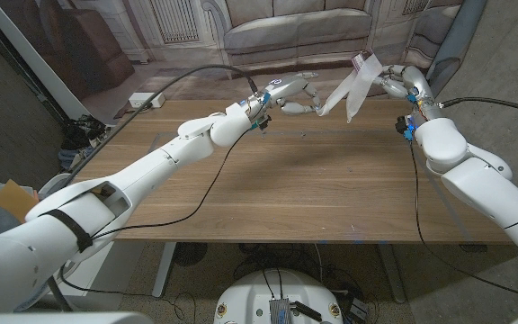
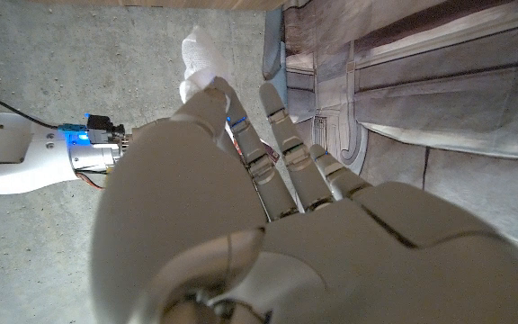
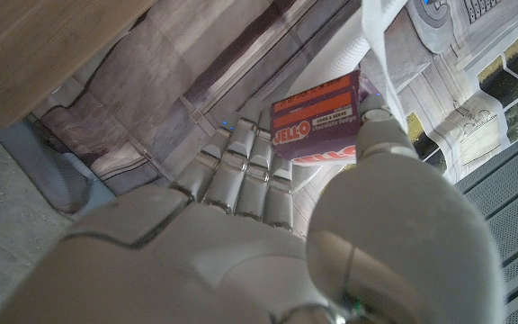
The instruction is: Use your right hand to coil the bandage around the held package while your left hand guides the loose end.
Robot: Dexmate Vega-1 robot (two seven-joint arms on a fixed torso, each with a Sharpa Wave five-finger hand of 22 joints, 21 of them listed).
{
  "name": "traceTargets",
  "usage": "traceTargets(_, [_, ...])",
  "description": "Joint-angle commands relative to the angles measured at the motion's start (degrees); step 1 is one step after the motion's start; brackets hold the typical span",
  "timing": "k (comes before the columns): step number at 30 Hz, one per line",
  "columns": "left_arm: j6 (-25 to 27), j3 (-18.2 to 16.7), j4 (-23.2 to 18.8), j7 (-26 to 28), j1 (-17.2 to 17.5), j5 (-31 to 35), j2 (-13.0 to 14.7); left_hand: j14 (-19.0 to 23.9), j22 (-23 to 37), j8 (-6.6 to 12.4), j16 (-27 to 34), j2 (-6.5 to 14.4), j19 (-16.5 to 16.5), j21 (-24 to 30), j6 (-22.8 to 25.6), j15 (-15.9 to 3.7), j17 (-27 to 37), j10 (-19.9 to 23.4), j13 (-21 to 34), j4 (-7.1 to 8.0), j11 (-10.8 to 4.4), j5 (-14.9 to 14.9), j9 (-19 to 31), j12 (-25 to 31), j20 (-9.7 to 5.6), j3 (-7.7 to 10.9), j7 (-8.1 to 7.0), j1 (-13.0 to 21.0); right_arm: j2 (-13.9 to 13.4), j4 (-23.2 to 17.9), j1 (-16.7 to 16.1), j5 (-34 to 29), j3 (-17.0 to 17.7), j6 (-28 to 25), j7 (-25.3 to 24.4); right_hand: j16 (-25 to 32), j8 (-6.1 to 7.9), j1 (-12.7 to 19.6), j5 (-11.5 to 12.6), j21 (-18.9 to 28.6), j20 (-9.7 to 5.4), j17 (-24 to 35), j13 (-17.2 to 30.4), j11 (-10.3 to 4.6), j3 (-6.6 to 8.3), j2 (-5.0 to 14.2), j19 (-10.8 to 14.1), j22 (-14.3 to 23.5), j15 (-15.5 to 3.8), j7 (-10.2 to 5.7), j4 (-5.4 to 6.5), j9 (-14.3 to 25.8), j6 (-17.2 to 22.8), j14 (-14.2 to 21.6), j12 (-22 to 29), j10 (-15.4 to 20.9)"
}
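- My right hand (image 1: 396,83) grips the purple package (image 3: 317,130) above the worktop's (image 1: 313,189) far edge, at one o'clock.
- My left hand's fingers (image 1: 302,99) pinch the bandage (image 1: 353,90) strip's loose end, at twelve o'clock.
- Bare worktop lies beneath both hands.

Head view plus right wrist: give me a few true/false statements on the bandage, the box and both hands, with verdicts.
1. The right hand holds a purple Jell-O box. True.
2. The bandage lies coiled flat on the table. False: it hangs in the air between the two hands.
3. The left hand grips the bandage's loose end. True.
4. Both hands rest on the table. False: both are raised above its far edge.
5. The box is green. False: it is purple with an orange band.
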Motion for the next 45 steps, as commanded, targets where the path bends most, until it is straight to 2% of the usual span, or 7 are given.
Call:
traceTargets(1, [-3.4,-0.84,-2.2,-3.06,1.61,-1.81,1.01,0.48,0.17,0.15,0.52,0.37,0.56,0.35,0.35,-6.35,0.33,0.89,4.82,-0.35,-0.17,0.12,0.17,0.23,-1.59,0.07,0.67,0.37,-0.44,1.7,1.35,0.3,-1.22,-1.57,-0.63,-0.14,0.18,2.56,0.31,0.35,-3.07,-0.03,0.13,-13.75,4.11,3.3,0.28,0.23,-6.55,-14.27,2.97,0.28,14.86,0.97,0.14,14.33])
traceTargets(11, [-5.03,-2.43,-5.55,-4.34,3.39,-2.69,2.23,0.34,0.18,0.09,0.55,0.46,0.62,0.34,0.39,-6.31,0.68,0.83,5.14,-0.31,-0.12,0.07,0.2,0.26,-1.65,0.0,0.47,0.52,-0.52,2.64,1.83,0.7,-1.86,-1.92,-1.0,-0.13,0.13,2.5,0.3,0.35,-2.98,-0.01,0.13,-13.82,4.16,3.27,0.35,0.23,-6.6,-14.14,2.98,0.29,15.01,1.27,0.1,14.65])
traceTargets(24, [-6.51,-3.84,-7.9,-5.68,5.02,-3.81,2.83,-0.2,0.18,0.01,0.03,0.59,0.55,0.28,0.37,-5.98,0.64,0.74,5.5,0.09,-0.15,0.07,0.22,0.28,-1.58,0.11,0.44,0.14,-0.99,2.61,2.39,-0.32,-3.25,-4.88,-2.34,-0.2,0.08,2.52,0.3,0.41,-2.97,0.0,0.13,-13.78,4.29,3.28,0.56,0.23,-6.78,-14.17,2.95,0.34,15.25,1.48,-0.06,14.85])
traceTargets(30, [-5.51,-4.97,-8.95,-4.23,6.02,-3.14,2.65,-0.51,0.17,-0.11,-0.44,0.6,0.35,0.18,0.12,-5.67,0.42,0.67,5.5,0.39,-0.22,0.08,0.23,0.14,-1.14,0.26,0.09,-0.25,-1.57,2.26,1.8,-0.55,-3.26,-5.55,-2.69,-0.19,0.07,2.48,0.28,0.4,-2.96,0.02,0.13,-13.81,4.32,3.26,0.56,0.24,-6.82,-14.36,2.96,0.32,15.47,1.65,-0.14,14.94])
traceTargets(37, [-3.87,-6.4,-11.23,-2.27,5.67,-1.77,2.07,-0.17,0.17,-0.06,-0.53,0.59,0.28,0.16,0.27,-5.39,0.33,0.77,5.42,0.76,-0.35,0.07,0.23,0.02,-1.03,0.28,-0.17,-0.8,-2.36,1.74,1.92,-2.73,-5.12,-6.98,-3.19,-0.25,0.01,2.39,0.26,0.37,-2.94,0.04,0.13,-13.87,4.35,3.26,0.53,0.24,-6.83,-14.25,3.01,0.34,15.55,1.66,-0.18,15.19])
traceTargets(42, [-1.45,-6.65,-13.07,-2.14,4.69,-0.44,1.51,0.0,0.19,0.0,-0.76,0.36,0.56,0.27,0.4,-5.32,0.13,0.94,5.14,0.89,-0.43,0.06,0.23,-0.21,0.54,0.36,-0.39,-1.15,-2.65,2.02,1.66,-4.85,-6.86,-6.15,-3.43,-0.29,-0.02,2.38,0.27,0.34,-2.98,0.08,0.13,-13.92,4.41,3.38,0.47,0.24,-6.88,-14.39,3.05,0.35,15.63,1.59,-0.22,15.29])
traceTargets(45, [0.0,-6.18,-13.65,-2.49,3.81,0.62,1.05,-0.3,0.2,0.01,-1.17,0.23,0.47,0.24,0.39,-5.09,-0.12,1.28,5.14,1.0,-0.55,0.06,0.24,-0.17,0.89,0.49,-0.39,-1.41,-2.86,1.7,1.74,-6.16,-7.87,-6.74,-3.49,-0.3,-0.03,2.37,0.26,0.28,-3.06,0.11,0.13,-14.11,4.4,3.36,0.34,0.24,-7.0,-14.4,3.04,0.36,15.72,1.59,-0.34,15.18])
